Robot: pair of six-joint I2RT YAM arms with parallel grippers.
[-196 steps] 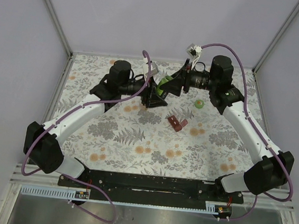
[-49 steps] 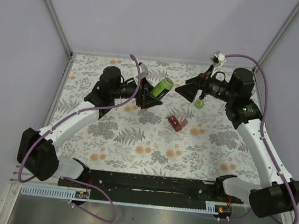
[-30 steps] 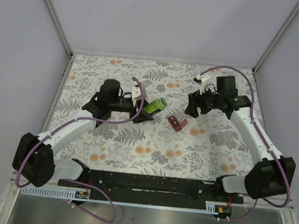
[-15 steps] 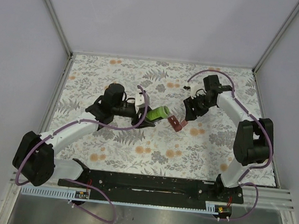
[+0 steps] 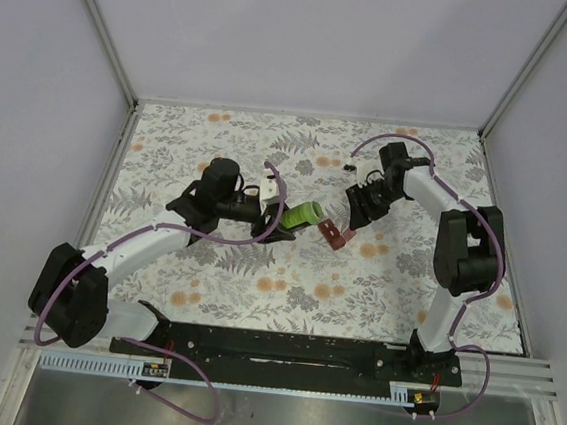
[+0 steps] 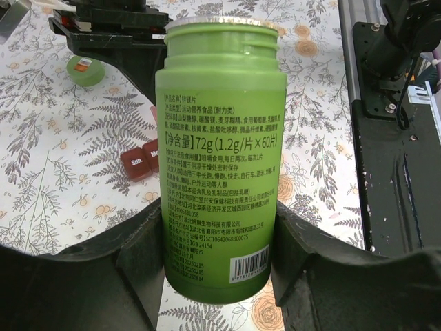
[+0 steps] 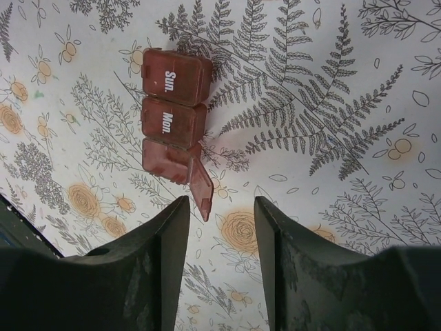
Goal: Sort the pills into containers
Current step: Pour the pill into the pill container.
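Here, my left gripper point(image 6: 217, 207) clamps the green bottle point(image 6: 220, 103) by its lower body, lid off, bare threaded neck aimed toward the pill box point(image 7: 172, 124). The bottle's label is dense Chinese print; I can read "72g (1.2g/片×60片)" and see a barcode. The dark-red pill box lies on the floral cloth point(image 7: 331, 103), two lids marked "Sun." and "Mon.", the third lid hinged open. My right gripper point(image 7: 219, 227) hangs just beside that open lid, fingers point(image 7: 158, 262) parted, empty. A green cap point(image 6: 84, 69) rests on the cloth farther off.
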